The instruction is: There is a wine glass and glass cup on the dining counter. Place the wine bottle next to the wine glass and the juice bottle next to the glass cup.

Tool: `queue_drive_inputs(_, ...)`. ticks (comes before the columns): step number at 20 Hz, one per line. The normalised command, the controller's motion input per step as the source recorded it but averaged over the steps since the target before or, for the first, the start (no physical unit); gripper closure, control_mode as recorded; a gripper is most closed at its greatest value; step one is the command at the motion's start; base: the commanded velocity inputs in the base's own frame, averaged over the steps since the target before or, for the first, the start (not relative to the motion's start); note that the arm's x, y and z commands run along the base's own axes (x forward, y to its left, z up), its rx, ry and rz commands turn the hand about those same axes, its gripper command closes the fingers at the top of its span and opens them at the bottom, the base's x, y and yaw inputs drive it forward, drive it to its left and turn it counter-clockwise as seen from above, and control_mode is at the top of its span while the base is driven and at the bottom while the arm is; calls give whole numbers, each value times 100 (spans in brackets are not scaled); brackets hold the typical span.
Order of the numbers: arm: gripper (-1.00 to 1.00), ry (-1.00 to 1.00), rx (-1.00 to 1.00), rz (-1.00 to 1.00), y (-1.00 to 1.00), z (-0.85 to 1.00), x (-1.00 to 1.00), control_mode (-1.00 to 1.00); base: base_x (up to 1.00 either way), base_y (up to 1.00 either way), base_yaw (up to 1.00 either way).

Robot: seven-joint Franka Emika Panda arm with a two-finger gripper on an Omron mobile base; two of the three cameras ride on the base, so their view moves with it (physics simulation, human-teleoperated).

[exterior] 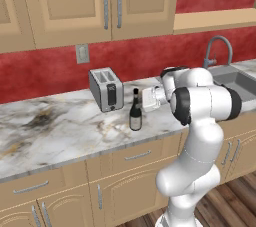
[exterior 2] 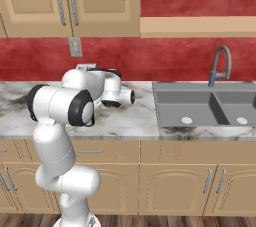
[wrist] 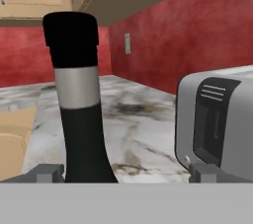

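Observation:
The wine bottle [exterior: 135, 112] is slim and dark with a pale label, and it stands upright on the marble worktop [exterior: 50, 131] just right of the toaster. In the hand view its black-capped neck [wrist: 76, 94] rises close in front, between my fingertips and nearer the left one. My gripper [exterior: 146, 99] [wrist: 128, 173] is open at neck height on the bottle's right, and it holds nothing. The wine glass, glass cup, juice bottle and dining counter are out of view.
A silver toaster [exterior: 106, 89] [wrist: 217, 119] stands right beside the bottle, near my right fingertip [wrist: 205, 172]. A grey double sink [exterior 2: 205, 103] with a curved faucet [exterior 2: 220, 63] lies to the right. Tan wall cabinets [exterior: 110, 1] hang above the red backsplash.

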Motion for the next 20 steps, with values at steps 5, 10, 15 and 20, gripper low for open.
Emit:
queue_drive_inputs(5, -100, 0, 0, 0, 16, -2, 0, -100, 0, 0, 0)
queue_drive_inputs(10, -100, 0, 0, 0, 16, -2, 0, -100, 0, 0, 0)
queue_drive_inputs(15, -100, 4, 1, 0, 3, -5, -1, -100, 0, 0, 0)
queue_drive_inputs(20, -100, 7, 2, 0, 5, -6, -3, -100, 0, 0, 0)
